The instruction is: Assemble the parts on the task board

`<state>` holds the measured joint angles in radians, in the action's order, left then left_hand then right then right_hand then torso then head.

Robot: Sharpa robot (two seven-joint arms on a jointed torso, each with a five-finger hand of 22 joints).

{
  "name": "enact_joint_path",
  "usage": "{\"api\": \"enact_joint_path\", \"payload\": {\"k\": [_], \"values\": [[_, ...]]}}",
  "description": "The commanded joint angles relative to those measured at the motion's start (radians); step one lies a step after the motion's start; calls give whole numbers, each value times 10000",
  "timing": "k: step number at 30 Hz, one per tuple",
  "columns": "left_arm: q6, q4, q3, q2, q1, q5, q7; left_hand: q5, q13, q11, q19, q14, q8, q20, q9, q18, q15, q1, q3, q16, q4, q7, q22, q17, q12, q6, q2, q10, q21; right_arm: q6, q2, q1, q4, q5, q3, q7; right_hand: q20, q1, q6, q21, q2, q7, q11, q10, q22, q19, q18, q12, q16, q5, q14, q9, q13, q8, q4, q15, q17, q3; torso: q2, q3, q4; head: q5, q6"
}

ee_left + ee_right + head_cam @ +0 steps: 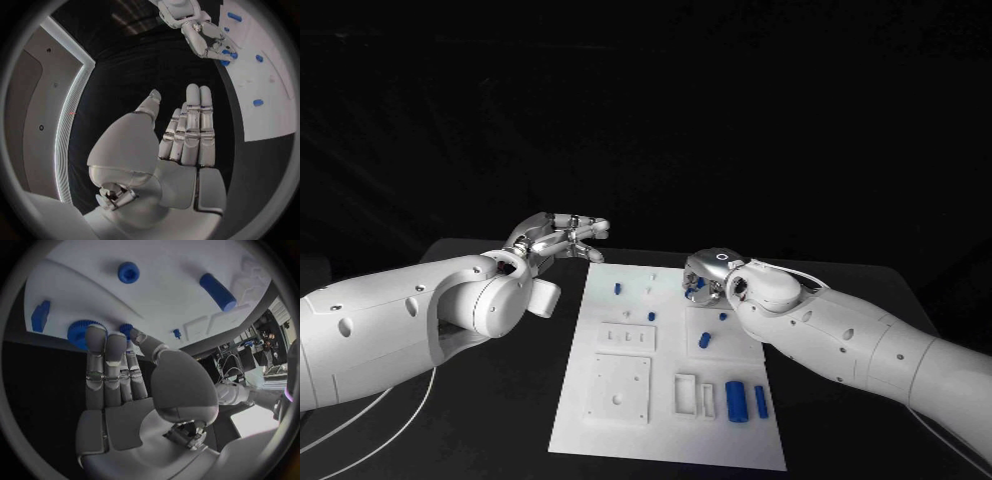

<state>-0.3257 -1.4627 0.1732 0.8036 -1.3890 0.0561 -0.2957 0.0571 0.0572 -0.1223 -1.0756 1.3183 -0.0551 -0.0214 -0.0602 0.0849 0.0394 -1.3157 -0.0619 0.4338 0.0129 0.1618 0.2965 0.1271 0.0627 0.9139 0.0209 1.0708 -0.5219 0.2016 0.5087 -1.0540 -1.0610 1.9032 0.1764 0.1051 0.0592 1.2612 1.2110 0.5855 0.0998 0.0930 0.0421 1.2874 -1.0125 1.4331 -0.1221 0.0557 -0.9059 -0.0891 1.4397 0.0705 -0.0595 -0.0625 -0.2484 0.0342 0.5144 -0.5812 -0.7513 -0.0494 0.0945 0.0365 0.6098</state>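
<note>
The task board [635,400] is laid in the middle of the black table [488,420], with blue parts [736,399] scattered over it. The left hand [557,238] is held empty just off the board's far left corner, fingers extended. The right hand [705,277] is lowered over the board's far right portion, fingertips [95,335] placed at a blue gear [79,333]; whether it is gripped cannot be told.
</note>
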Motion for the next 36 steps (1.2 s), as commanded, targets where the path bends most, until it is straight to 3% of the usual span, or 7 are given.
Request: {"api": "enact_joint_path", "payload": {"k": [1, 10, 18, 25, 36], "values": [[119, -19, -9, -11, -8, 51, -26, 54, 14, -16, 84, -84, -50, -16, -9, -34, 7, 41, -2, 49, -59, -10, -6, -6, -17, -41, -59, -65, -57, 132, -24, 30, 14, 293, -7, 208, 64, 153, 120, 99, -44, -1, 1, 131, -221, -33, 81, 25, -29, 59, -17, -2, -24, -9, 28, 75, 34, -71, -16, -16, -31, -5, -20], [112, -28, -10, -13, -12, 52, -12, 47, 14, -16, 86, -82, -50, -15, -10, -32, 6, 27, -3, 52, -76, -12, -10, -10, -15, -35, -65, -67, -69, 266, -59, 45, -7, 437, -13, 378, 68, 276, 121, 14, 26, 4, 8, 185, -715, -27, 69, 26, 10, -34, -17, -5, -25, -8, -74, 74, 82, -249, -23, -19, -2, -9, -20], [106, -18, -10, -10, -14, 54, -6, 43, 14, -22, 93, -86, -47, -18, -7, -31, 9, 28, 2, 51, -80, -5, -17, -16, -17, -78, -59, -84, -79, 903, -79, 45, -279, 625, -14, 716, 87, 240, 180, 64, 150, -15, 0, 257, -1062, 5, 34, 27, -10, -375, -30, -3, -25, -6, -125, 95, 115, -538, -26, -29, -5, -32, -47], [110, 13, -11, -49, -14, 75, -12, 43, 14, -22, 93, -86, -47, -18, -7, -31, 9, 28, 2, 51, -80, -5, -17, -16, -17, -78, -59, -84, -79, 1606, -248, -6, -487, 884, -10, 1231, 95, 255, 221, 1, 222, -28, -23, 282, -1273, 95, 64, 28, -43, -2, -24, -2, -25, -8, 61, 111, 135, -513, -29, -48, 36, -61, -92], [89, 32, -21, -98, -18, 127, -24, 48, 13, -34, 102, -89, -47, -20, -7, -27, 14, 14, 3, 51, -108, 2, -27, -22, -18, -101, -68, -138, -97, 2220, -680, -125, -359, 1085, -8, 1588, 100, 295, 237, -55, 320, -35, -29, 282, -1504, 168, 83, 26, -62, 108, -24, -3, -23, -7, 202, 114, 123, -572, -52, -69, 33, -128, -153]]}}
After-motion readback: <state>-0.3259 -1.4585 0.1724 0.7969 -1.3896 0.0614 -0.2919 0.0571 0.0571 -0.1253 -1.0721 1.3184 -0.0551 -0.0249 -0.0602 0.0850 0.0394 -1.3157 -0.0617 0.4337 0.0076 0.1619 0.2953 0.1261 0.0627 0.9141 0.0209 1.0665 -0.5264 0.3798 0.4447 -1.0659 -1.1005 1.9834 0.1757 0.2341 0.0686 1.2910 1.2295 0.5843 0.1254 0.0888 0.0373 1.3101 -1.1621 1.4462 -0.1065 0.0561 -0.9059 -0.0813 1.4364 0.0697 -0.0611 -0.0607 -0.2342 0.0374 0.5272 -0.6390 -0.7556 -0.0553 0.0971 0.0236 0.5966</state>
